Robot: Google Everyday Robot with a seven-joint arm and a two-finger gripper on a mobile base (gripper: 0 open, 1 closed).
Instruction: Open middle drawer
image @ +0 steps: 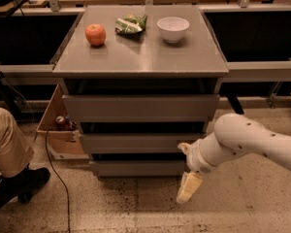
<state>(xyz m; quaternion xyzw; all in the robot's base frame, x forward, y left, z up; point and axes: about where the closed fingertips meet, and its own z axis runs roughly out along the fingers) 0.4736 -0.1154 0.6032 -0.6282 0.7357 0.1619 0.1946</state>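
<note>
The middle drawer point(136, 142) is shut, its flat grey front lying between the two other drawer fronts. Nearest the camera, the hand point(189, 186) hangs low by that drawer's right end, pointing at the floor. It is open; whether it touches the drawer, I cannot tell. Above the drawer, the surface point(140, 59) carries an apple point(95, 34), a green bag point(130, 24) and a white bowl point(173, 28).

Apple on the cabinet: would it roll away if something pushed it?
Probably: the apple looks round and sits loose on the flat cabinet top, so a push could roll it. Its smooth skin suggests it's firm. The tool hangs low by the bottom drawer, far from it.
</note>
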